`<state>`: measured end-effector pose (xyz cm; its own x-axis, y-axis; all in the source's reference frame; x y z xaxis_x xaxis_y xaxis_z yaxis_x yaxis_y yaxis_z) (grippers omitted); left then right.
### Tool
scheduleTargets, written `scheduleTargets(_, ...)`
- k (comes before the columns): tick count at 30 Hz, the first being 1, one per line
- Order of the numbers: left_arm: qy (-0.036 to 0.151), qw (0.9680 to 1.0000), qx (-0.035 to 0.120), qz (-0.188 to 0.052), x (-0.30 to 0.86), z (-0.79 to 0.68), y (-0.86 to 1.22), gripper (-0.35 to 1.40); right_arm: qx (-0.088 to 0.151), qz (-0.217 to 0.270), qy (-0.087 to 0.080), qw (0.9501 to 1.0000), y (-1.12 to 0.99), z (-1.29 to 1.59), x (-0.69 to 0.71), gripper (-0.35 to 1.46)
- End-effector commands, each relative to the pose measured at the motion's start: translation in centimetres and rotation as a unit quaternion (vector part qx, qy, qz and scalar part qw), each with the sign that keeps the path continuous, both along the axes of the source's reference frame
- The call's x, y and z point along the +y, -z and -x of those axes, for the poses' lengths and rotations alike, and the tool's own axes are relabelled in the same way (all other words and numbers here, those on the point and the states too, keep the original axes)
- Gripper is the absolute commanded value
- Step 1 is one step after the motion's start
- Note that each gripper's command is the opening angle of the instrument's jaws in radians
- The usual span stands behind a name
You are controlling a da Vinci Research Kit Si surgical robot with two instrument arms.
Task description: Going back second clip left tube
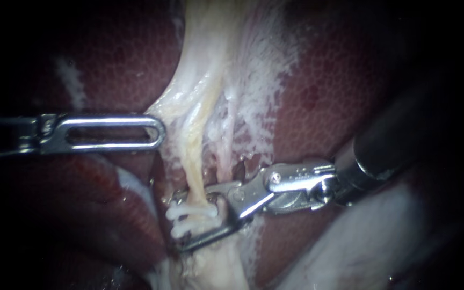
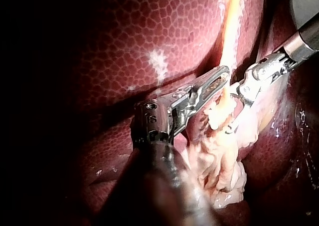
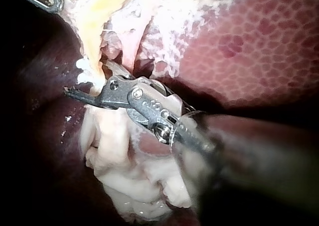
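Bare liver (image 1: 108, 59) on either side; my right instrument's (image 1: 177, 220) jaws stand apart, straddling the tube (image 1: 191, 161) at its white clips (image 1: 200, 214).

Left instrument (image 1: 154, 132) slotted steel; right instrument (image 1: 182, 221) perhaps dark-shafted.

R instrument (image 3: 87, 79) at tube (image 3: 92, 39) w/ clips (image 3: 82, 72)

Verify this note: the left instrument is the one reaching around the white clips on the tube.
Wrong instrument. The endoscope view shows the right instrument, jaws open, reaching around the white clips on the tube. The left instrument sits higher up, its tip at the edge of the pale tissue.
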<state>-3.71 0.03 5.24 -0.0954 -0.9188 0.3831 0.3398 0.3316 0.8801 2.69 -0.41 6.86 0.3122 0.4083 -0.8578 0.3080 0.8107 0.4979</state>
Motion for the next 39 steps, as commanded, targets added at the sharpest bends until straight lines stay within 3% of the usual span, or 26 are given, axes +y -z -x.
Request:
scheduleTargets(1, 0.0, 1.0, 0.0, 0.0, 0.0, 0.0, 0.0, -0.35, 0.001, 0.002, 0.0, 1.0, 0.01, 0.01, 0.0, 0.58)
scheduleTargets(12, 0.0, 1.0, 0.0, 0.0, 0.0, -0.01, 0.0, -0.35, 0.0, 0.011, -0.006, 0.9999, 0.08, 0.14, 0.05, 0.6)
scheduleTargets(23, 0.0, 1.0, 0.0, 0.0, -0.01, -0.01, 0.0, -0.35, -0.021, -0.025, -0.027, 0.9991, 0.38, 0.72, 0.35, 0.6)
scheduleTargets(34, -0.001, 1.0, 0.0, 0.0, -0.01, -0.03, 0.0, -0.35, -0.038, -0.032, -0.054, 0.9973, 0.6, 1.44, 0.68, 0.6)
scheduleTargets(39, -0.001, 1.0, 0.0, 0.0, -0.01, -0.03, -0.01, -0.35, -0.034, -0.02, -0.066, 0.9971, 0.73, 1.66, 0.84, 0.6)
